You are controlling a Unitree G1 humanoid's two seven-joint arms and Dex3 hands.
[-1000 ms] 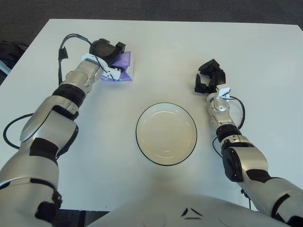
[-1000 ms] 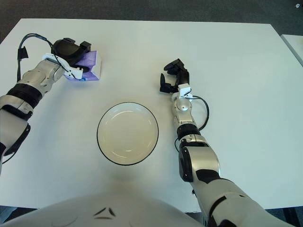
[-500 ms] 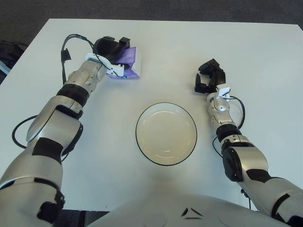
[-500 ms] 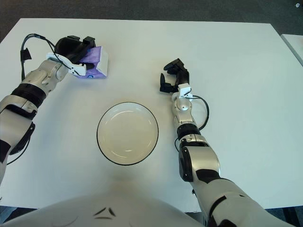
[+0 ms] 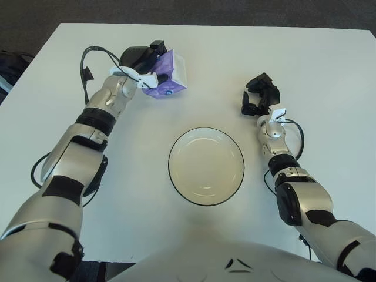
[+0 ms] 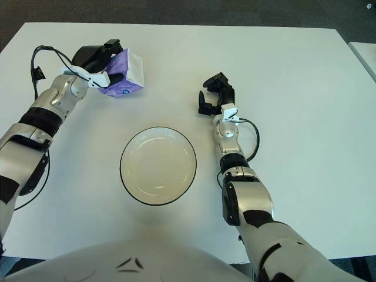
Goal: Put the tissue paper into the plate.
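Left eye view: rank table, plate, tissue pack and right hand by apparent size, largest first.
1. table
2. plate
3. tissue pack, gripped by the left hand
4. right hand, idle right of the plate

The last two look close in size; the left hand hides part of the pack, so that order is unsure.

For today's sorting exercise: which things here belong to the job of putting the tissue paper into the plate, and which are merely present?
Belonging to the job:
- tissue pack
- plate
- left hand, gripping the pack

Merely present:
- right hand, idle right of the plate
- white table
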